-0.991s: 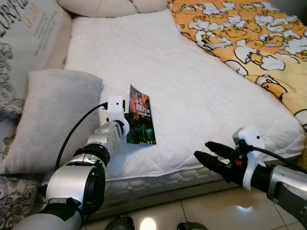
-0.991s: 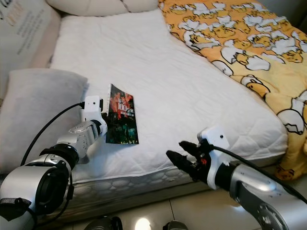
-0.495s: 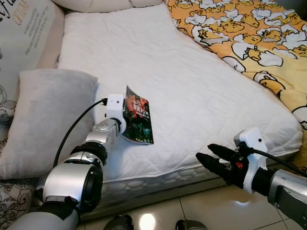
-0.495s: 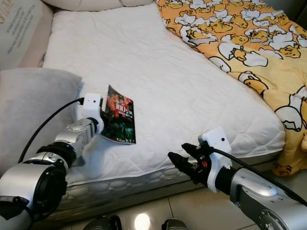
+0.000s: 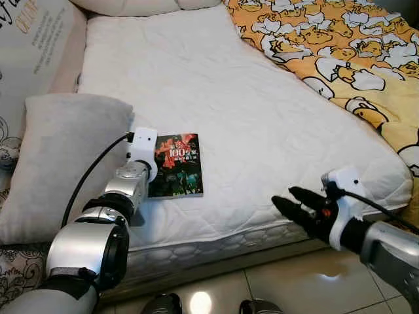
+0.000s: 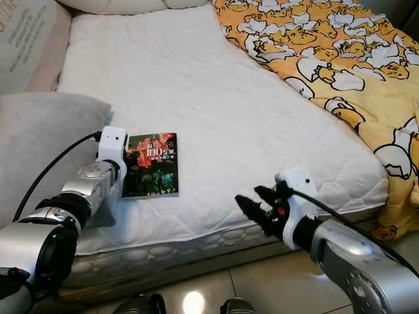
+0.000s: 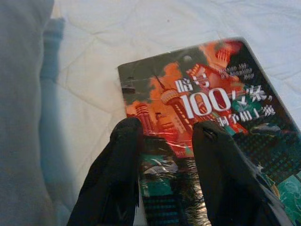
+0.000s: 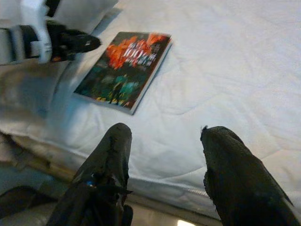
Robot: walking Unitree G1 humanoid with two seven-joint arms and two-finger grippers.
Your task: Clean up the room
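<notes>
Book (image 5: 175, 165): dark glossy cover with red-orange artwork and white lettering, lying flat and face up on the white mattress (image 5: 216, 98), near its front edge and just beside the grey pillow (image 5: 62, 157). Right gripper (image 5: 296, 208): nearest item, held low off the mattress's front edge above the tiled floor (image 5: 275, 288); fingers spread, holding nothing, well apart from the book, apparently standing by. Left gripper (image 7: 164, 155): reached in from the pillow side, its two black fingers (image 7: 120, 165) parted and lying over the book's near end; nothing pinched between them, as far as the wrist view shows. Probable reading: the book is laid flat here as part of tidying, or is about to be taken up; which cannot be settled. Contact between fingers and cover cannot be confirmed, since the wrist view is soft and the head views hide the fingers behind the white camera housing (image 5: 142, 145). Farther back: duck-print blanket (image 5: 340, 46) bunched over the far right of the bed, cut off at the frame edge; printed cushion (image 5: 36, 46) at the left and pale pillows (image 5: 131, 5) at the head, both partly cropped.
</notes>
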